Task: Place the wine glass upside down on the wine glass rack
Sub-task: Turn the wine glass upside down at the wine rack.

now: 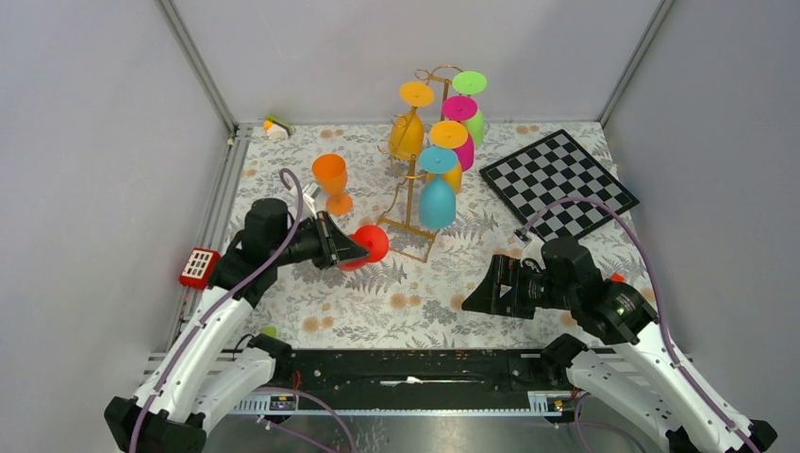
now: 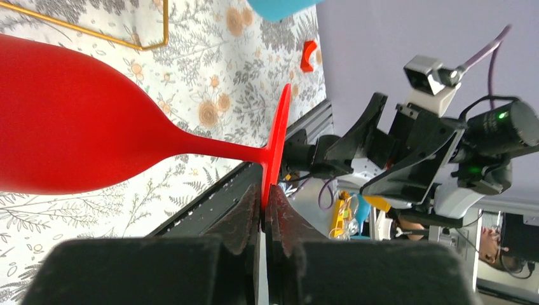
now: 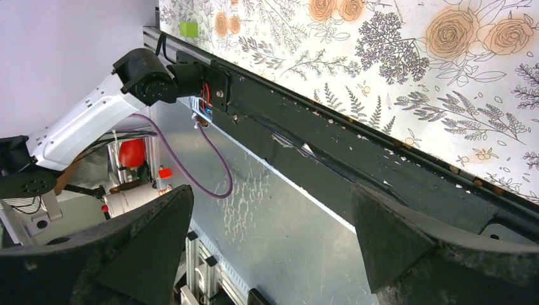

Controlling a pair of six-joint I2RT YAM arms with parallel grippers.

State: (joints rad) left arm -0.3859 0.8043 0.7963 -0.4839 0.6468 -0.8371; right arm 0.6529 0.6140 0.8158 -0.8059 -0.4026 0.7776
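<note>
My left gripper [image 1: 361, 249] [image 2: 265, 198] is shut on the rim of the flat foot of a red wine glass [image 1: 375, 243] [image 2: 76, 127]. The glass hangs upside down above the flowered cloth, its bowl pointing down. The gold wine glass rack [image 1: 412, 189] [image 2: 166, 22] stands just beyond it to the right, with several coloured glasses hanging upside down from it, the blue one [image 1: 437, 200] nearest. My right gripper [image 1: 477, 292] [image 3: 270, 198] hangs open and empty at the near right, apart from the glass.
An orange glass [image 1: 331, 179] stands upright left of the rack. A chessboard [image 1: 558, 184] lies at the back right. A small red block [image 1: 199, 267] sits on the left rail, and a small toy [image 1: 276, 127] lies in the back left corner.
</note>
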